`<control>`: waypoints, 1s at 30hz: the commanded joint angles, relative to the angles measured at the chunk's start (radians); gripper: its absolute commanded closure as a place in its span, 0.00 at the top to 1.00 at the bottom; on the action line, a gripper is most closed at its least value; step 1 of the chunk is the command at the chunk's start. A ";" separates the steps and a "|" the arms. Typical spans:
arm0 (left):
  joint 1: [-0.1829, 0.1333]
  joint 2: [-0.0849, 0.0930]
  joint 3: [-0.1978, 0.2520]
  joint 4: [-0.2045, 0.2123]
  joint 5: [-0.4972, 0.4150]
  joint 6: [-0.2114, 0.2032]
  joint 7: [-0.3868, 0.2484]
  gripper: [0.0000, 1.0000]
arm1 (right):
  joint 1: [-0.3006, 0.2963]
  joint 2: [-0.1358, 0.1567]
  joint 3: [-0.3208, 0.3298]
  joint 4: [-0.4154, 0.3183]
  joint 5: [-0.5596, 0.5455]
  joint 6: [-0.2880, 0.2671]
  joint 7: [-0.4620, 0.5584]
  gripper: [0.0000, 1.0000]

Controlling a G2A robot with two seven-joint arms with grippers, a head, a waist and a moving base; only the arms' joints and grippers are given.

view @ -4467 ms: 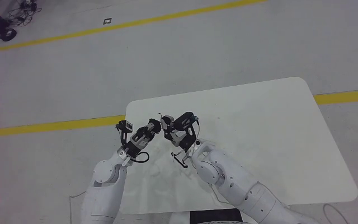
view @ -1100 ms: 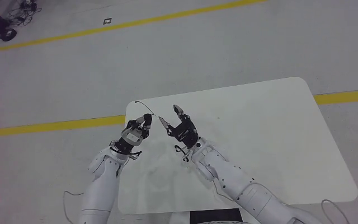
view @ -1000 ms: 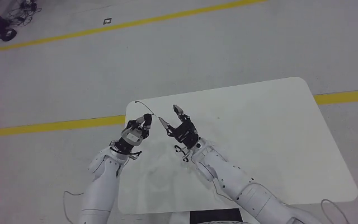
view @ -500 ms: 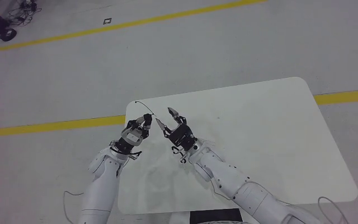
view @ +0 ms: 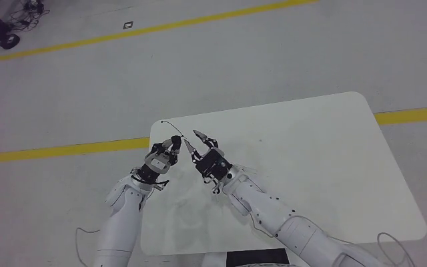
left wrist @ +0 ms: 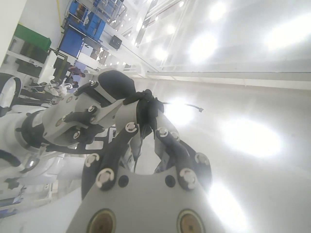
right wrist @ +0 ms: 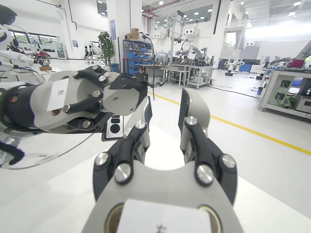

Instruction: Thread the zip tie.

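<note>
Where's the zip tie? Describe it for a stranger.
Go to the table, far left corner. There the jaws of the left gripper pinch the zip tie: a thin black strand curving up, unlike the bulky right gripper beside it.

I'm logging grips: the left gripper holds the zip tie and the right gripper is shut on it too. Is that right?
Not quite. The right gripper is open and holds nothing, as the right wrist view shows. The left gripper does hold the zip tie.
</note>
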 commanded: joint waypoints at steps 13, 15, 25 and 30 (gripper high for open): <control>0.000 0.000 0.000 0.000 0.000 0.000 0.000 0.00 | 0.017 -0.005 -0.016 0.002 -0.025 0.017 0.000 0.14; 0.000 0.000 0.000 0.000 0.000 0.000 0.000 0.00 | 0.020 -0.004 -0.020 0.003 -0.025 0.020 0.001 0.13; 0.000 0.000 0.000 0.000 0.000 0.000 0.000 0.00 | 0.031 0.002 -0.038 0.008 -0.025 0.031 0.016 0.00; 0.000 0.000 0.000 0.000 0.000 0.000 0.000 0.00 | 0.049 0.012 -0.061 0.018 -0.025 0.061 0.030 0.00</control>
